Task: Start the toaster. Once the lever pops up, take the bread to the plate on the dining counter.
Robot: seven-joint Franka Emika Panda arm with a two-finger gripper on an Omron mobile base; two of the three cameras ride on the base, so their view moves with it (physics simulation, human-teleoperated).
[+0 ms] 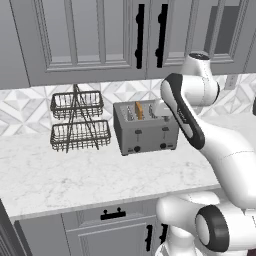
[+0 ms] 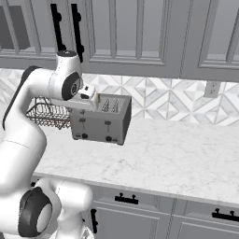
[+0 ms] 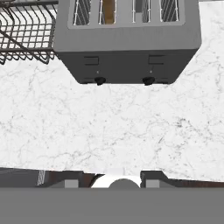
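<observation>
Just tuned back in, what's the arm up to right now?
The arm has its gripper raised over the marble counter in front of the toaster, holding nothing. The bread sits in the second slot from the left, its top edge poking out. A two-tier wire basket stands just left of the toaster.

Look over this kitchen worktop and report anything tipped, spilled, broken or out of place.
Nothing stands out. The toaster sits upright and square on the marble worktop, with the bread standing in one slot. The wire basket rack beside it stands upright. No spills or damage show.
</observation>
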